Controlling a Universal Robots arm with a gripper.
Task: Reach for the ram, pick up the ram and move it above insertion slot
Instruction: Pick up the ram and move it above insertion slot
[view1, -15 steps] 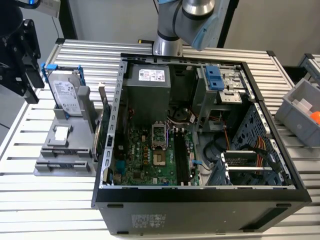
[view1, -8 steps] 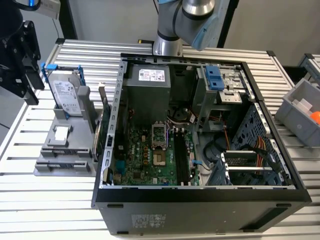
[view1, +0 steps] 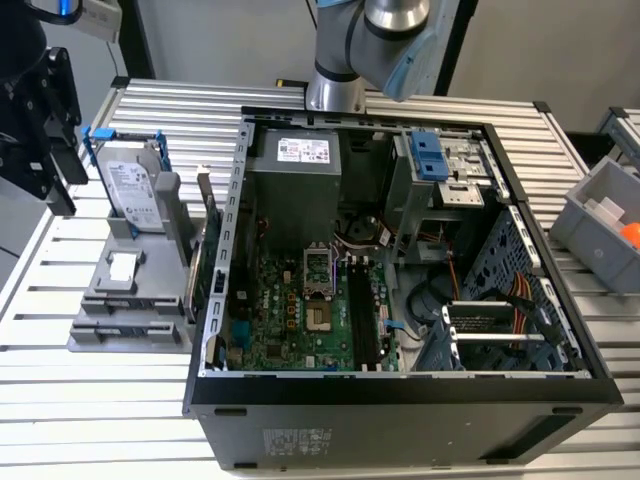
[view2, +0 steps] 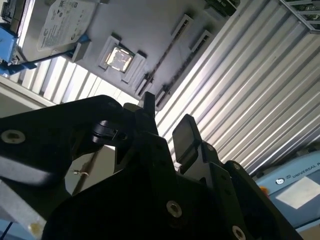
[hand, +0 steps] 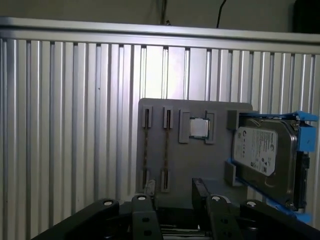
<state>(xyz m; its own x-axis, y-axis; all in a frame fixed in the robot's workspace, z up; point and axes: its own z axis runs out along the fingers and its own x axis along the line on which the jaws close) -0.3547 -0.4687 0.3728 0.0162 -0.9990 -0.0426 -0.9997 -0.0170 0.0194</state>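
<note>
The claw (hand: 174, 190) is being held open above the ribbed bench (hand: 60, 125), with its two black fingers (hand: 199, 192) being spread apart and nothing being gripped between them. It is being hung over one long edge of the grey holder (hand: 200, 162), close to the ends of the ram (hand: 166, 147) but apart from it. The ram is being carried by that holder. In both wrist views it is being shown as thin dark strips standing on edge, side by side, in the slotted brackets at one end of the holder. In the holder's middle, just beside the ram, a square processor (hand: 198, 128) is being cradled in a shallow recess. At the holder's other end a hard drive (hand: 262, 155) in a blue frame is being propped up on its edge. In the exterior view the holder is being shown lying flat on the bench, and an open computer case (view1: 400, 390) is being shown just beside the holder, toward the exterior view's right, with its green mainboard (view1: 290, 310) being exposed. The arm (view1: 370, 30) is being seen rising beyond the case, on the side away from the exterior camera.
</note>
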